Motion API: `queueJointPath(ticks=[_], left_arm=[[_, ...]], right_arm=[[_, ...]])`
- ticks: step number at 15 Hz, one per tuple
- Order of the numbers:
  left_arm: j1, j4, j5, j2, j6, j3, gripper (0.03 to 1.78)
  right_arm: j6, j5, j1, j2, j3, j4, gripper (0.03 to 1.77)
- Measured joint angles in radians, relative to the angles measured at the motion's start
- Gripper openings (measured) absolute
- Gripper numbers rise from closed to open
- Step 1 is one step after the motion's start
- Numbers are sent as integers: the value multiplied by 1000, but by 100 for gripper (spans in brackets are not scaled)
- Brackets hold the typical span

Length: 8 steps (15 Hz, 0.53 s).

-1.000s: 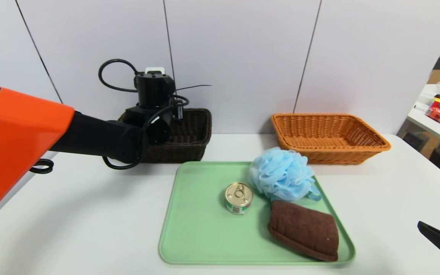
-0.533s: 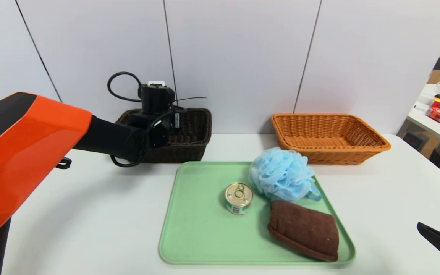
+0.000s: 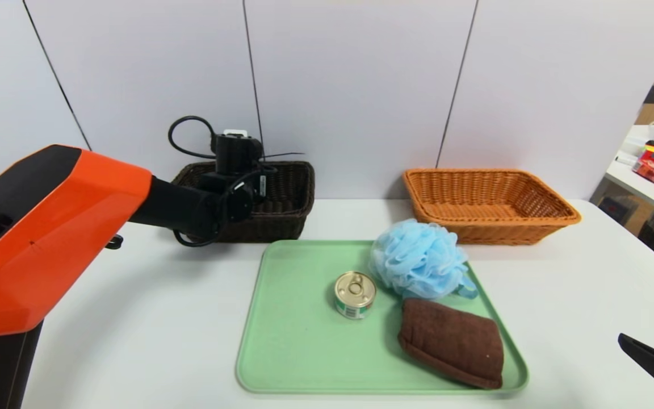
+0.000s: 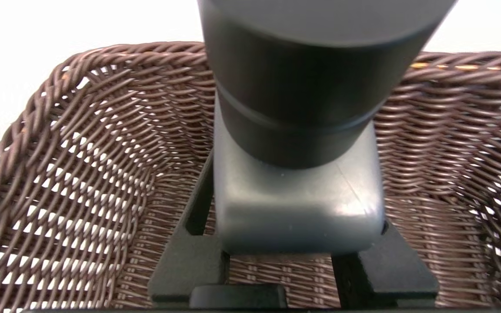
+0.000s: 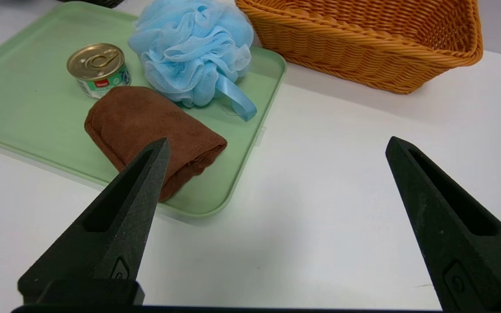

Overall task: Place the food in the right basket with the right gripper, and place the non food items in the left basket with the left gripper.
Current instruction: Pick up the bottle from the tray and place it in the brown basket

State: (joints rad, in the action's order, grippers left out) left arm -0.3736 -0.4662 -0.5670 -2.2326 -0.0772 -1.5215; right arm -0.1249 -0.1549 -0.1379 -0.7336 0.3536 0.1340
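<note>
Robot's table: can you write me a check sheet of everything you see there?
Surface: white table, green tray on it.
Job's things: tin can, blue pouf and brown towel on the tray; orange basket empty.
Clutter: nothing seen.
Grippers: left gripper part open around black bottle inside dark basket; right gripper open, parked over bare table.
Cables: black loop on left wrist.
Surroundings: grey wall panels, side table with colourful things.
</note>
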Motion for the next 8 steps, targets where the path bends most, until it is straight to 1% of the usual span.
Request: queueJointPath(ticks=[1, 3, 4, 6, 8], left_arm=[[0, 6, 0, -1, 0, 0, 64], [1, 16, -1, -1, -1, 1, 88], [1, 16, -1, -1, -1, 1, 98], [1, 12, -4, 1, -2, 0, 114], [1, 11, -6, 3, -1, 1, 127]], right_arm=[[0, 0, 0, 0, -1, 0, 171], [0, 0, 0, 0, -1, 0, 171], [0, 0, 0, 1, -1, 0, 171], [0, 0, 0, 1, -1, 0, 171], [0, 0, 0, 3, -1, 0, 171]])
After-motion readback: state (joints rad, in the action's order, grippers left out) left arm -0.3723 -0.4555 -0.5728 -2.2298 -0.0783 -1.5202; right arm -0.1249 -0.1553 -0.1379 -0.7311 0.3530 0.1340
